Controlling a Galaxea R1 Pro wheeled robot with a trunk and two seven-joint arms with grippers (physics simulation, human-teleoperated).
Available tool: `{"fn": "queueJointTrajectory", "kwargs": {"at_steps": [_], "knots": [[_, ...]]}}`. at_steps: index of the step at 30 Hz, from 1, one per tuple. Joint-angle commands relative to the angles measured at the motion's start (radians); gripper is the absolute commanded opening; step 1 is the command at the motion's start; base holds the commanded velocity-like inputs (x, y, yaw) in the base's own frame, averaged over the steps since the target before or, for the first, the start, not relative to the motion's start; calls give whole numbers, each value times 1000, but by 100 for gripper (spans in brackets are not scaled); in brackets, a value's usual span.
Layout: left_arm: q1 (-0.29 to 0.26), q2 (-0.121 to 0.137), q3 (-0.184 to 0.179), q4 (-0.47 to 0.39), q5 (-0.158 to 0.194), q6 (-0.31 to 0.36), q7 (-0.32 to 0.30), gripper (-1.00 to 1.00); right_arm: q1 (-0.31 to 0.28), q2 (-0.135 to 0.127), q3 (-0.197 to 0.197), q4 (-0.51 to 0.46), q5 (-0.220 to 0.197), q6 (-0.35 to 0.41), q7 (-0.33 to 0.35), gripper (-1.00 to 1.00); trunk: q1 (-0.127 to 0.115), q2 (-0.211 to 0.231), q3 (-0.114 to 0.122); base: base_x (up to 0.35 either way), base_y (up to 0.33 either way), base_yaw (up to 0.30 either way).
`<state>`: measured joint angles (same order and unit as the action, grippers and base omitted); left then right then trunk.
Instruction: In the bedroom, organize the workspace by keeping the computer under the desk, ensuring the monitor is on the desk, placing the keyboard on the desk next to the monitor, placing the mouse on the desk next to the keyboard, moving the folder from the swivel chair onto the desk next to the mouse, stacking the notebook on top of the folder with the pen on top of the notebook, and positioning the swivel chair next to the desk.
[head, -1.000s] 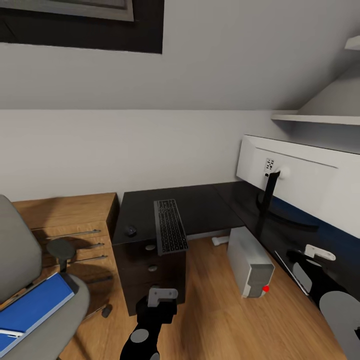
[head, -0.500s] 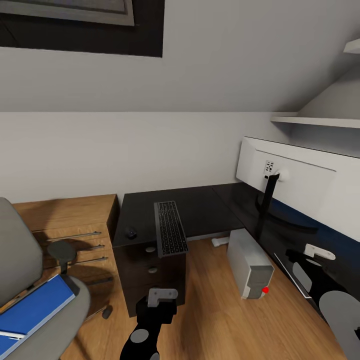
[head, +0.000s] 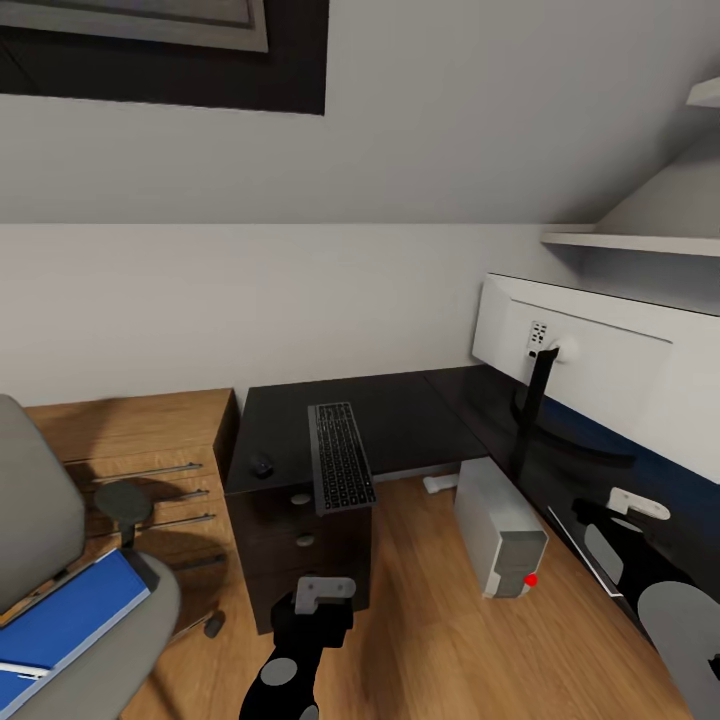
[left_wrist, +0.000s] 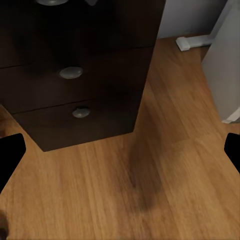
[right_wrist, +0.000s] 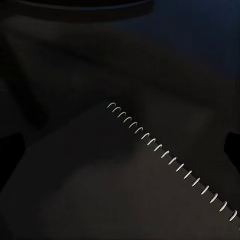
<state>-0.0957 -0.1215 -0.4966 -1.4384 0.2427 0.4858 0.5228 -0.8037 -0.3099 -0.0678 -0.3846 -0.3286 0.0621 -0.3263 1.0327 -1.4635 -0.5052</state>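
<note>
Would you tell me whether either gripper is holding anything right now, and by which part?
Nothing is held: the left gripper is open over bare floor, and the right gripper is open above the notebook.

The head view is evenly and softly lit, the walls pale and flat, with faint shadows under the desk (head: 400, 420). Its glossy black top mirrors the monitor (head: 600, 360) near the right edge. The left wrist view is slightly blurred, with a soft dark shadow on the wooden floor (left_wrist: 145, 185). The right wrist view is very dim.
</note>
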Motion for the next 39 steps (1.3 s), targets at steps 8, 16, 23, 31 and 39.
{"fn": "queueJointTrajectory", "kwargs": {"at_steps": [8,16,23,31,39], "knots": [[-1,0,-2,-2,10,2,10,100,0,0,-1,-2,-6,5,11,100,0,-1,-1,0,-127,0],[-1,0,-2,-1,10,2,10,100,0,1,0,-1,-6,5,17,100,0,-1,-1,0,-12,0],[-1,0,-2,-1,11,2,10,100,0,1,-1,0,-6,5,18,100,0,-1,-1,0,0,0],[-1,1,-2,-1,9,2,12,100,0,0,-1,0,-6,5,18,100,0,-1,-1,6,-42,0],[-1,2,-2,-1,10,2,13,100,0,0,-1,0,-6,7,18,100,0,-1,-1,125,-182,0]]}}
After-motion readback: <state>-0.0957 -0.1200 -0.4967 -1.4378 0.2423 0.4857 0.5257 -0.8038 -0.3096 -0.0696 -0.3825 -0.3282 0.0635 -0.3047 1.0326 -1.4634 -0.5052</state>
